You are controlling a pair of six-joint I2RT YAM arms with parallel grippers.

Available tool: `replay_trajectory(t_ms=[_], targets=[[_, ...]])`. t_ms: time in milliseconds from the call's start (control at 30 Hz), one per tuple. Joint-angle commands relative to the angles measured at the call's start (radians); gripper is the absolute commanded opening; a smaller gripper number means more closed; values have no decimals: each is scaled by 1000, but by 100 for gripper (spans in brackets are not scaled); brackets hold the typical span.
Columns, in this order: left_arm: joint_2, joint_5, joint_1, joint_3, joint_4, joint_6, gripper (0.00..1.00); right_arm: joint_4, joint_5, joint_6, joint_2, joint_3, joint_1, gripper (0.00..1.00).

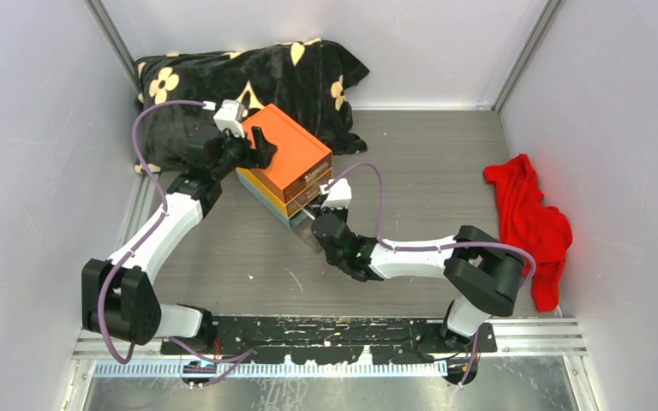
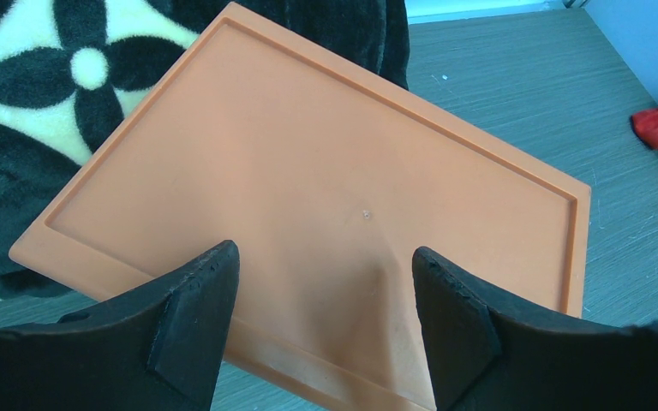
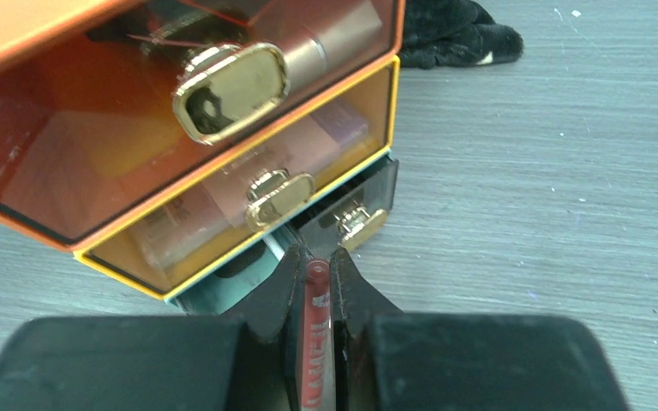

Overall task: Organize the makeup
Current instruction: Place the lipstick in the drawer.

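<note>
Seen from above, an orange box [image 1: 291, 158] with three stacked drawers is sitting on a grey wood-grain table [image 1: 428, 171], left of centre in the frame. A black cushion [image 1: 248, 73] with cream flowers is lying just behind it in the upper left, touching its back. A crumpled red cloth [image 1: 531, 223] is lying well apart at the right edge.

In the left wrist view, the left gripper [image 2: 324, 253] is hanging over the flat orange lid with its jaws standing apart and nothing between them. Whether the fingers [image 2: 197, 325] are touching the lid cannot be told.

In the right wrist view, the right gripper [image 3: 314, 261] is pinching a slim red tube [image 3: 315, 342] lengthwise between closed jaws, at the bottom centre of the frame. The tube's far end is pointing at the bottom drawer [image 3: 347, 201], a dark clear one that is standing pulled out from the box. Above it, the middle drawer [image 3: 223, 214] and top drawer [image 3: 94, 128] are sitting pushed in, each with a gold handle [image 3: 231, 90].

The tinted drawer fronts are blurring what is lying inside; only pinkish and dark shapes are showing, too vague to name. The gripper body is covering the tube's near end, and the inside of the open drawer is mostly hidden behind the jaws. From above, the tube is too small to make out.
</note>
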Motion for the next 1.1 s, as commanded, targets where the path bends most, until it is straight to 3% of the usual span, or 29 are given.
replay_trajectory(t_ms=[0, 467, 567, 633, 733, 833, 967, 1067], targets=[[17, 10, 1, -35, -116, -8, 75, -18, -9, 58, -108, -32, 6, 6], [17, 16, 1, -35, -108, -11, 75, -106, -160, 79, -242, -140, 26, 7], [16, 17, 2, -34, -106, -13, 75, -121, -189, 93, -229, -150, 36, 27], [17, 18, 1, -35, -105, -14, 75, -123, -183, 99, -225, -157, 43, 33], [19, 19, 2, -38, -105, -13, 75, -140, -164, 106, -227, -159, 50, 49], [21, 20, 2, -37, -103, -13, 75, -153, -173, 87, -240, -157, 56, 47], [22, 19, 1, -37, -101, -13, 75, -190, -139, 92, -302, -172, 70, 56], [28, 22, 1, -36, -100, -13, 75, -229, -101, 72, -369, -178, 71, 56]])
